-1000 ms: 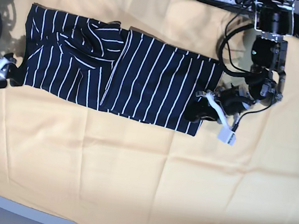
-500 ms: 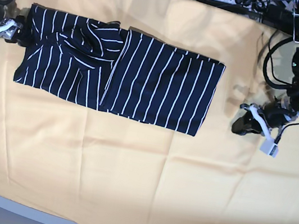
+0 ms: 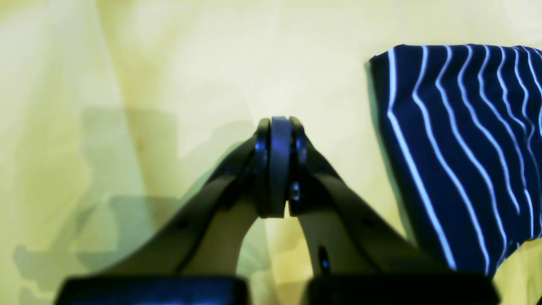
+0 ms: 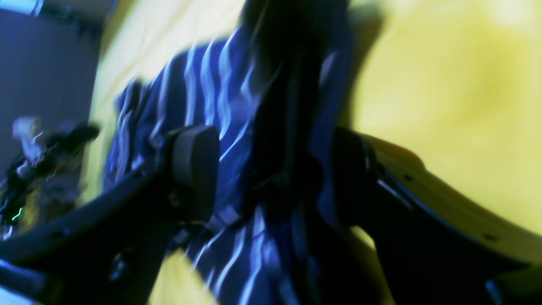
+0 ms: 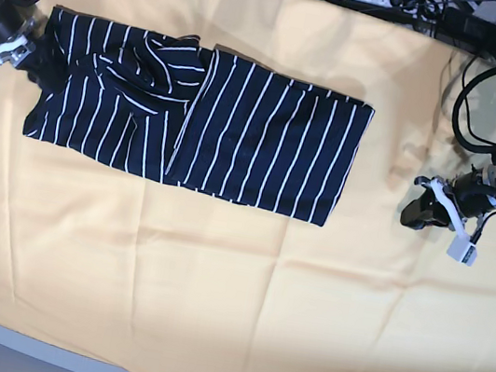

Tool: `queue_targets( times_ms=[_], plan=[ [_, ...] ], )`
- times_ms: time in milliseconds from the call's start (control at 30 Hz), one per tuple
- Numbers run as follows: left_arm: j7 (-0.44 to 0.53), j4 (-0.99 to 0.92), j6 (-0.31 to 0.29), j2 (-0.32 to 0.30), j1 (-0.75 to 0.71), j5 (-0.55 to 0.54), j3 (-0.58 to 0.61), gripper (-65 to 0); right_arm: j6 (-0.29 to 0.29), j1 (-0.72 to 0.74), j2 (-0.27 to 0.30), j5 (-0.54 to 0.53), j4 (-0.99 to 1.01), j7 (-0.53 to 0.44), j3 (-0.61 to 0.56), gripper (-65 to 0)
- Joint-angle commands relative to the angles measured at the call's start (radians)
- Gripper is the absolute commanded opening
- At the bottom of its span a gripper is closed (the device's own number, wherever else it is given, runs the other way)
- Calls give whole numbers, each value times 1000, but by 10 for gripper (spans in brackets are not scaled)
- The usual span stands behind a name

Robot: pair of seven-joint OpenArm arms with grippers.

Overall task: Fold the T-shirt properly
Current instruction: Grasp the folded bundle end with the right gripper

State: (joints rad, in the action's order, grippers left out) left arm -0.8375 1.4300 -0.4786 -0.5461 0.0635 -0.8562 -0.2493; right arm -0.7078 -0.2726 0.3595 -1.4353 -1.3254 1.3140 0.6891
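The T-shirt (image 5: 194, 111) is lying flat on the yellow surface (image 5: 232, 287), folded into a long band toward the far left part, its striped right panel overlapping the rumpled left one. The right end effector (image 5: 25, 54) is sitting at the shirt's left edge, its fingers (image 4: 194, 169) spread wide and straddling bunched striped cloth, though the blurred wrist view is not showing whether they are touching it. The left end effector (image 5: 423, 212) is resting well apart from the shirt's right edge, its pads (image 3: 277, 165) pressed together on nothing.
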Motion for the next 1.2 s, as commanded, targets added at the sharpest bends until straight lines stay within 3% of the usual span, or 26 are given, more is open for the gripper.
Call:
queue_targets(
  times_ms=[0, 67, 300, 367, 500, 533, 767, 900, 1067, 1167],
  plan=[
    [18, 15, -6, -19, 17, -21, -9, -650, 10, -13, 6, 15, -8, 75, -3, -217],
    [18, 15, -6, -19, 17, -24, -9, -650, 10, -13, 6, -32, -10, 82, -3, -217],
    [17, 15, -6, -19, 17, -47, -9, -650, 10, -12, 1, -27, -10, 78, -3, -234],
    [8, 15, -6, -19, 17, -48, -9, -650, 10, -12, 1, -27, -10, 60, -3, -310],
    [0, 15, -6, -20, 17, -48, -9, -650, 10, -9, 2, -28, -10, 44, -3, -632],
    [0, 15, -6, -21, 18, -48, -9, -650, 10, -2, 2, -27, -10, 45, -3, -650],
    [-5, 16, -30, -40, 20, -129, -40, -650, 10, 21, 10, -16, -140, 82, 17, -650],
    [-8, 16, -29, -42, 20, -129, -68, -650, 10, 20, 37, 141, -288, 82, 62, -650],
    [-8, 16, -29, -42, 19, -129, -69, -650, 10, 20, 129, 338, -415, 9, 130, -650],
    [-8, 16, -29, -42, 19, -129, -69, -650, 41, 20, 185, 424, -460, -10, 152, -650]
  ],
)
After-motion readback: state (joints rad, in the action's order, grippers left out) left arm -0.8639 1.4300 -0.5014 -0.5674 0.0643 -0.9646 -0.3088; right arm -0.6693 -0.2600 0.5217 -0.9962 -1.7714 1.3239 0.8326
